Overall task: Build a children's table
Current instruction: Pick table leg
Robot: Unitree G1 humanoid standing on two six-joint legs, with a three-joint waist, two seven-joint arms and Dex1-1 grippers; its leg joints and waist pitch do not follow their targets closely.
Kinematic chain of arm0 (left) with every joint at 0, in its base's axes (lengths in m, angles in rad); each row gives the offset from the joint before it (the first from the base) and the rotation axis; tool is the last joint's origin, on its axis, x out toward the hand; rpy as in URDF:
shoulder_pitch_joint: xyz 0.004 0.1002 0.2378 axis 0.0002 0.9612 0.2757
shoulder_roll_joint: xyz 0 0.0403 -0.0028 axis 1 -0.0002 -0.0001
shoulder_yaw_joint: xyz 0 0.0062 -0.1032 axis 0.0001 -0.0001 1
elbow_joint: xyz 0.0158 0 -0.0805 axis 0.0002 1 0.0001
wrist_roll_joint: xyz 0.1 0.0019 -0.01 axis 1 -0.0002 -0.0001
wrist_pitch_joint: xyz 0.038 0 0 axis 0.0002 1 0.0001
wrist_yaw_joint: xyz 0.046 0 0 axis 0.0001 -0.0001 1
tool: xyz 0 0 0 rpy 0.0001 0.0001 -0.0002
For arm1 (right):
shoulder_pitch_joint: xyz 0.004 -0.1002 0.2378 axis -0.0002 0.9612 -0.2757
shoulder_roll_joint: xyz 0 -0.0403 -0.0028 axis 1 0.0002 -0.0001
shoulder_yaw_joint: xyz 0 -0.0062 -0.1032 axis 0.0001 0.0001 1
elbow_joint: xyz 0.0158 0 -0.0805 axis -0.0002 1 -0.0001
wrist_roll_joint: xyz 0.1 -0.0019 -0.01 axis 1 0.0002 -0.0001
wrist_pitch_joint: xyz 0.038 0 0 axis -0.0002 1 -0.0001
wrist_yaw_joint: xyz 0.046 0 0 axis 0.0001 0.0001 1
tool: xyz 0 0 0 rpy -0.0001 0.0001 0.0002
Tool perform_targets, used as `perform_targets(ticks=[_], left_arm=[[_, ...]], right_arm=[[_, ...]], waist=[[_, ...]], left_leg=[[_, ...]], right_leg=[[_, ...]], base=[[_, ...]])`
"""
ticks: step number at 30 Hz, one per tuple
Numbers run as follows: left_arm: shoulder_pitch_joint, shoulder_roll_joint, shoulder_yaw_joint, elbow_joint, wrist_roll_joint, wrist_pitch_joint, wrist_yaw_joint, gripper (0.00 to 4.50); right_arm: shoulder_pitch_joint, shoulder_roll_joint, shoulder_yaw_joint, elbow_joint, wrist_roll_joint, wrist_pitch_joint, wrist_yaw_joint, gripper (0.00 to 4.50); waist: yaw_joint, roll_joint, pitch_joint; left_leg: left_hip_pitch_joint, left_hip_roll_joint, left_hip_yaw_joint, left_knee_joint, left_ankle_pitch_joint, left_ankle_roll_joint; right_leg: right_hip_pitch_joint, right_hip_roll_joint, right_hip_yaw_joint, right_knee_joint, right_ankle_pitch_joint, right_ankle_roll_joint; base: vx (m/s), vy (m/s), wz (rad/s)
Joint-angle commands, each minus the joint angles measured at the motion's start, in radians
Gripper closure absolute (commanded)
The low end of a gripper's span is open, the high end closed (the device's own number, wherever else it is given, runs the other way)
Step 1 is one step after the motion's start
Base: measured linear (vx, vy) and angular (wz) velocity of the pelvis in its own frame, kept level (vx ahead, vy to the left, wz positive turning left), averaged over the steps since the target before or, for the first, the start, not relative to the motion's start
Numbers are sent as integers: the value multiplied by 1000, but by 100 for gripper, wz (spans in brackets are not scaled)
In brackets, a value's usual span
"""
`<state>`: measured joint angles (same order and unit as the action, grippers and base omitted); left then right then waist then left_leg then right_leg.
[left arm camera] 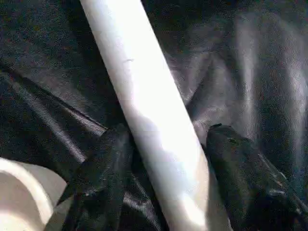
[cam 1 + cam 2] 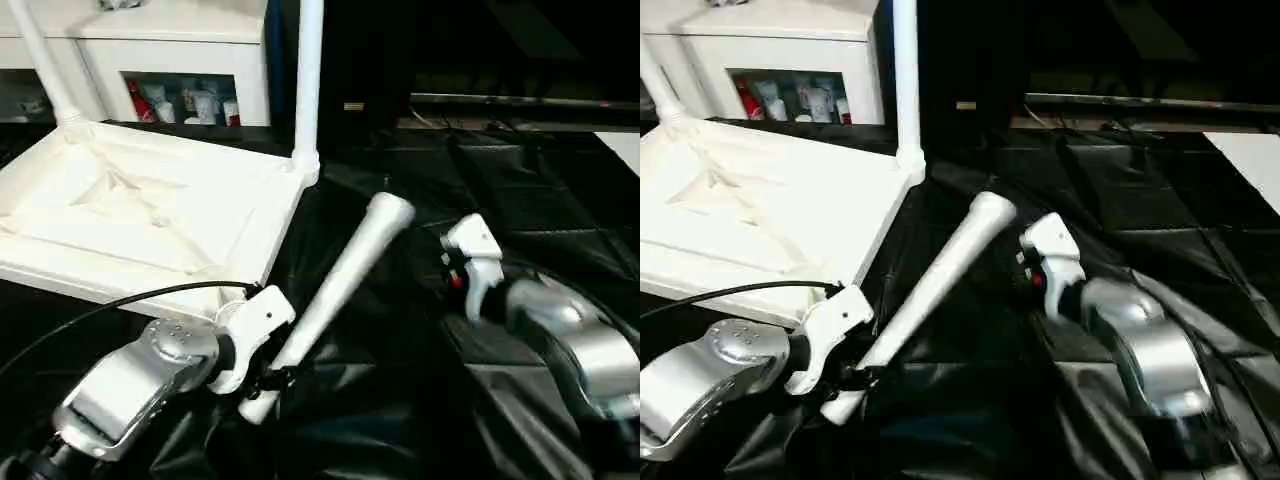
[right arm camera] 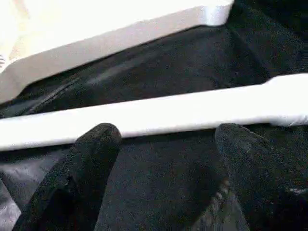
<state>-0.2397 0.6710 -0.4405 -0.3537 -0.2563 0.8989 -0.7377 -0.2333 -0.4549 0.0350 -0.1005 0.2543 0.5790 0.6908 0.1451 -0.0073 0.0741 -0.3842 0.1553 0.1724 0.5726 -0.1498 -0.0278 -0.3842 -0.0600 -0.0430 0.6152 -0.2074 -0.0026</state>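
A: Why was the loose leg (image 2: 340, 285) lying slantwise at mid-frame on the black sheet (image 2: 520, 190)?

B: Probably so the left tool (image 1: 161, 180) could take it: its fingers (image 1: 103, 178) straddled the tube, not yet pressed on it. The upturned tabletop (image 2: 140, 215), upper left, already carried two legs.

A: And the right tool (image 3: 161, 159)?

B: Spread, holding nothing. Its wrist view showed the leg passing just beyond its fingertips, which the head view hid.

Open black sheet (image 2: 560, 190) on the right, free to pass. Blocked on the left by the upturned tabletop (image 2: 140, 215) and two upright legs (image 2: 307, 80). Loose leg (image 2: 340, 285) slanting across the middle, between left gripper (image 1: 163, 159) and right gripper (image 2: 470, 265). Cabinet (image 2: 170, 60) behind.
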Motion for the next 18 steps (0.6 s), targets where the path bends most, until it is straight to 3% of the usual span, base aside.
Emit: perform_targets(ticks=[1, 3, 9, 12, 15, 18], left_arm=[[9, 17, -31, 9, 33, -52, -25, 213], [7, 15, -28, 23, 33, -56, -23, 235], [4, 13, -15, 45, 40, -106, -23, 267], [-7, 28, 20, 43, 37, -149, -45, 294], [-24, 64, 51, 28, 27, -148, -76, 299], [-51, 87, 87, 24, 10, -132, -95, 301]], right_arm=[[1, -11, -42, -26, 15, -21, -17, 88], [1, -8, -50, -26, 14, -18, -29, 88], [16, 8, -65, -55, 9, -36, -65, 88], [2, 2, -67, -69, -19, -105, -71, 88], [-22, -39, -53, -75, -47, -184, -35, 54], [-46, -108, -28, -77, -88, -254, 16, 42]], waist=[[2, 8, -63], [1, 3, -65], [2, 3, -65], [0, 0, -63], [0, -3, -62], [1, 0, -62]], left_leg=[[27, 70, -31, -73, -311, -32], [29, 70, -30, -73, -314, -37], [29, 70, -30, -72, -307, -38], [28, 69, -29, -73, -312, -38], [30, 68, -27, -72, -312, -36], [31, 69, -28, -70, -312, -33]], right_leg=[[26, -85, 50, -82, -234, -155], [26, -86, 49, -82, -255, -155], [24, -88, 49, -82, -265, -154], [23, -87, 50, -82, -278, -148], [23, -88, 50, -82, -291, -143], [23, -87, 49, -80, -293, -150]], base=[[0, 0, 0], [0, 0, 0], [0, 0, 0], [0, 0, 0], [0, 0, 0], [0, 0, 0]])
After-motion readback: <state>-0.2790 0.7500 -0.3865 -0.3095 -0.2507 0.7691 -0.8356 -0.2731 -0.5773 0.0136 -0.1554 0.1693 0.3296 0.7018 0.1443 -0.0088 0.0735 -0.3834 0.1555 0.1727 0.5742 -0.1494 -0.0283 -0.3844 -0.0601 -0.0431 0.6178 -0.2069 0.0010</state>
